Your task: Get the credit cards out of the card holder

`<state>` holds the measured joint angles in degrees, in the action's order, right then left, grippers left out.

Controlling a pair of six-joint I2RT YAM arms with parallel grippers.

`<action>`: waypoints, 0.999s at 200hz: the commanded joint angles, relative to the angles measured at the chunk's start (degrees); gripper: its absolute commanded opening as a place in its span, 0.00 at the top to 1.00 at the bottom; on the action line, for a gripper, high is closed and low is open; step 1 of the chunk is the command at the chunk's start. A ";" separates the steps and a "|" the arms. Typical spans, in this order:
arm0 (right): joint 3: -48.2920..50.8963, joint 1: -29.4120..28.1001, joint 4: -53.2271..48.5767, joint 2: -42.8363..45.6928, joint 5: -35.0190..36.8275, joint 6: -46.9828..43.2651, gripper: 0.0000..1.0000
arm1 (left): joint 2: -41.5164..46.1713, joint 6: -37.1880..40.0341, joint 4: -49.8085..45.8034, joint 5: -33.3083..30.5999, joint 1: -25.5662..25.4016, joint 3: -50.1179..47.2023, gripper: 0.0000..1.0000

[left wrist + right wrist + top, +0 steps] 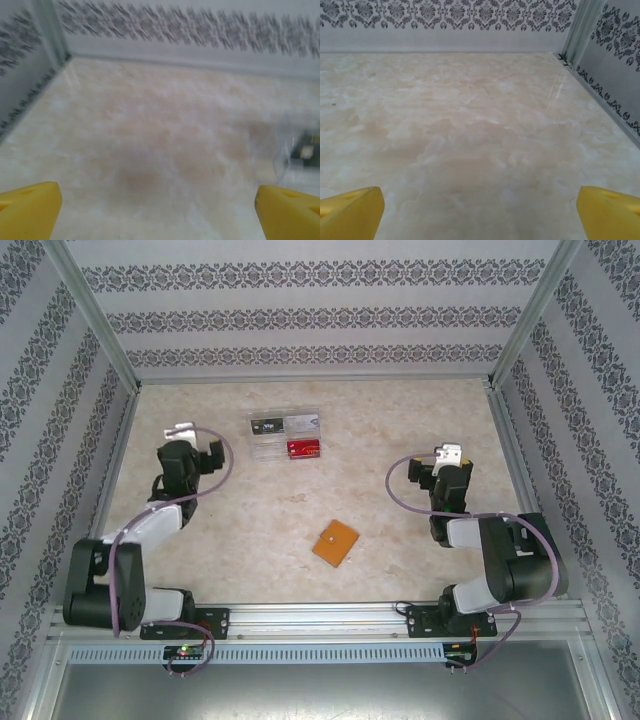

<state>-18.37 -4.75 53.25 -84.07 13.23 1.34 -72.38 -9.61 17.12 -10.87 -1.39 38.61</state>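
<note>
Open passage across table (pixel 390 490) middle and right edge. In the way: card holder (pixel 335 543) by near edge, centre; clear case (pixel 285 436) toward far edge, left of centre. Walls (pixel 320 320) boxing left, far, right edges.

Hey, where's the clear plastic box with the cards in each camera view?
Top view: the clear box sits at the far centre of the table, beyond the orange card holder.
Left wrist view: the clear box, blurred, is at the right edge, mid-height.
Right wrist view: the camera faces the far right corner, away from it.
Shared landmark: the patterned back wall.
</note>
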 commanded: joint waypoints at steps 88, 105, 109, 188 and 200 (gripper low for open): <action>-6.16 0.36 -28.30 23.99 4.25 19.11 0.02 | 20.44 -28.74 -38.16 2.88 0.33 6.61 0.00; -7.48 0.71 -38.59 30.46 2.26 30.23 0.02 | 22.49 -29.50 -38.78 7.25 0.18 4.88 0.02; -8.01 0.93 -40.71 31.59 0.54 31.80 0.02 | 22.87 -29.76 -38.99 8.39 0.17 4.52 0.03; -10.79 -5.34 -57.55 42.77 -23.74 35.67 0.02 | 21.72 -28.52 -39.70 2.77 -25.63 0.96 0.13; -11.06 -7.92 -60.39 43.24 -24.83 35.04 0.02 | 19.70 -28.54 -39.59 0.54 -30.88 0.67 0.13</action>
<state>-27.40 -8.69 0.75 -42.37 -6.09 34.81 -49.87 -38.00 -21.28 -4.54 -24.12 40.69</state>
